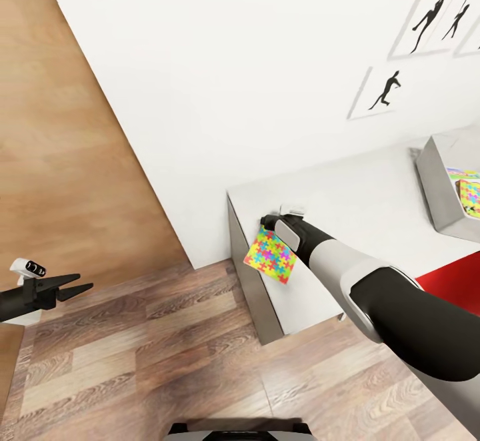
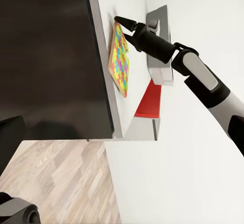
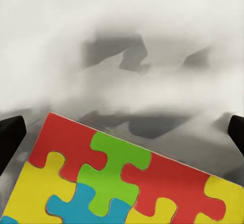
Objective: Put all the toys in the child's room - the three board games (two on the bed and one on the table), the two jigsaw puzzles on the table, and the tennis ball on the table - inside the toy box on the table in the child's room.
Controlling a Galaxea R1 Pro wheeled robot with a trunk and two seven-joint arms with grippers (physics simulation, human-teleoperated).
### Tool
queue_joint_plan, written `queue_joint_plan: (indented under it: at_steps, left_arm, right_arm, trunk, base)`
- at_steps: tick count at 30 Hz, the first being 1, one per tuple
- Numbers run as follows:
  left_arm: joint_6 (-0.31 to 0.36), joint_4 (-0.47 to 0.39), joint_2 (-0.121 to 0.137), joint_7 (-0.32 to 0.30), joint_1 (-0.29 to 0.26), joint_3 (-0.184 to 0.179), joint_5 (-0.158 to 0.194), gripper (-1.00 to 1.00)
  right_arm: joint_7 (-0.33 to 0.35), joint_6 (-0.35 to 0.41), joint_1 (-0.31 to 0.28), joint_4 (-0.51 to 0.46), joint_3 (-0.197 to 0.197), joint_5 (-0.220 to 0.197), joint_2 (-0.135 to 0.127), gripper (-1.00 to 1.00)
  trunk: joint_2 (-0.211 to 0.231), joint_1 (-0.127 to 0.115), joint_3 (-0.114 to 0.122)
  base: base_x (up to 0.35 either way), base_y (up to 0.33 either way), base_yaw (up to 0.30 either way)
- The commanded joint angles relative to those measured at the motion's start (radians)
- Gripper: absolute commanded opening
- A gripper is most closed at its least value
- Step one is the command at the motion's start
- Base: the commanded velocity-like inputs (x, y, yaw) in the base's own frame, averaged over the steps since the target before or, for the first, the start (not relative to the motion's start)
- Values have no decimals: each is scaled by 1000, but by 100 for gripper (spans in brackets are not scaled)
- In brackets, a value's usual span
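Your right hand (image 1: 272,222) sits over the near-left corner of the bench (image 1: 347,194), centre of the head view, its fingers wide open at the upper edge of a jigsaw puzzle (image 1: 271,259). In the left wrist view the two fingertips bracket that edge; I judge the hand to be open, not pinching the puzzle, though the gap itself is small in frame. The puzzle lies tilted, one corner raised toward the hand, its lower part reaching to the bench's front edge.

The relation that governs your coming move: the toy box (image 1: 437,187) stands at the right edge of the head view, well apart from the hand, farther along the bench. It already holds a second coloured puzzle square (image 1: 470,195). Your right arm is plainly the nearer.

Your left hand (image 1: 70,289) hangs at lower left over the wood plank floor (image 1: 167,354), fingers spread, carrying nothing.

The bench top is pale and bare between hand and box. White wall behind, silhouette pictures (image 1: 387,91) upper right.
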Motion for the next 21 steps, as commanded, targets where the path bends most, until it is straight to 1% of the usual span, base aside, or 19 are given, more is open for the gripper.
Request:
queue_joint_plan:
  at_steps: [1,7,21]
  left_arm:
    - [11,0,0,-3,-1,-1,1,100]
    - [11,0,0,-3,-1,-1,1,100]
    - [11,0,0,-3,-1,-1,1,100]
  right_arm:
    - [-3,4,1,-1,-20,-34,0,100]
    - [-3,4,1,-1,-20,-34,0,100]
    - [-3,4,1,-1,-20,-34,0,100]
  trunk:
    - [-1,1,-2]
    - [-1,1,-2]
    - [-1,1,-2]
  base:
    - [0,21,0]
    - [0,76,0]
    - [-41,15,0]
